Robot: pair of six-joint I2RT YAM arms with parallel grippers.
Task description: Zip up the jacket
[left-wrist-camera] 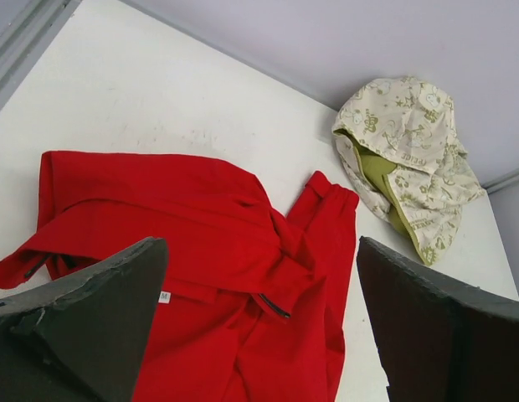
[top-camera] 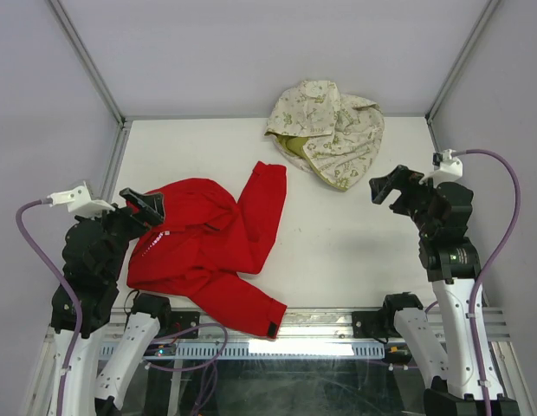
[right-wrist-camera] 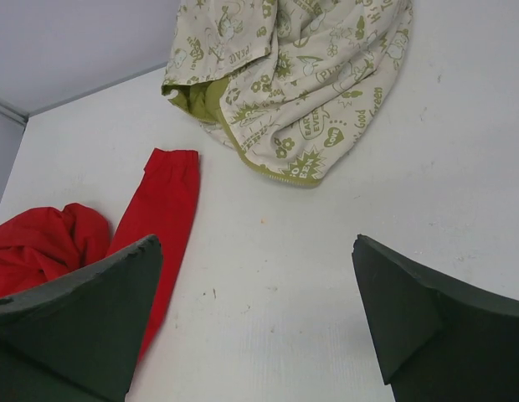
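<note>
Jacket point(top-camera: 208, 247) is red and lies crumpled on the left part of the white table point(top-camera: 355, 234). One sleeve points to the far side. The other sleeve reaches the near edge, with a black tab point(top-camera: 271, 328) on its cuff.

The left gripper point(top-camera: 145, 205) is over the jacket's left side. Its two fingers point(left-wrist-camera: 100, 318) are wide apart and hold nothing. They do not touch the cloth.

The right gripper point(top-camera: 391, 186) is over bare table, well apart from the jacket. Its two fingers point(right-wrist-camera: 75, 318) are wide apart too, with nothing between them.

I count one red jacket, one cream flowery garment point(top-camera: 329, 130) at the far side, two arms and two grippers.
</note>
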